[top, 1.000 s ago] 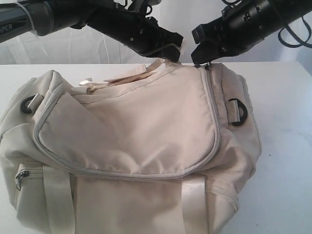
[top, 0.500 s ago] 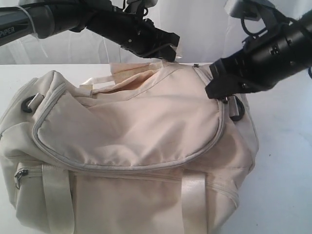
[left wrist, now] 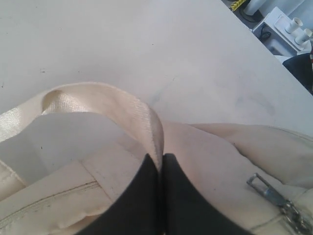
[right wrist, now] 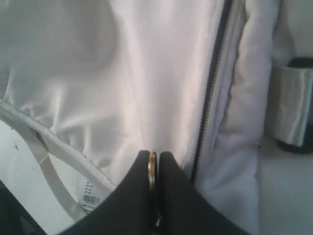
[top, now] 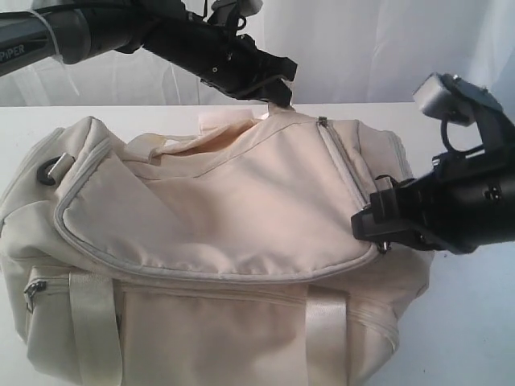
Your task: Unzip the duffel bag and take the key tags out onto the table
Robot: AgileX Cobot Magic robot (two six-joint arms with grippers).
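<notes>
Cream bag (top: 209,209) lies on white table (top: 471,322), long side facing near, filling most of the exterior view and cut off at the near edge

Left gripper (top: 278,92) is at the far top edge of the bag, about mid-length. Its fingers (left wrist: 142,196) are pressed together on the cream webbing handle (left wrist: 98,100), pinching it where the strap folds; the loop stands up off the bag top with bare table behind it. A spare pull (left wrist: 266,188), flat metal, lies on the fabric near this gripper, not touched

Right gripper (top: 378,235) is low at the bag's right end, at the near-right corner of the top flap. Its fingers (right wrist: 171,196) are clamped on the zip pull (right wrist: 152,166), a thin metal edge showing between the tips. Grey zip track (top: 342,161) runs from the far top of the bag down the right end to this gripper; the wrist view shows a dark line along the teeth, cannot tell if the track is parted there

Black left D-ring (top: 52,170) sits on the bag's left end, right D-ring (right wrist: 293,103) with grey webbing just beside the track at the right end. Pocket pull (top: 34,291) hangs at the near-left pocket. Two shiny straps (top: 95,322) run down the near side. Barcode tag (right wrist: 90,198), white paper, shows by the flap's piped edge in the right wrist view
</notes>
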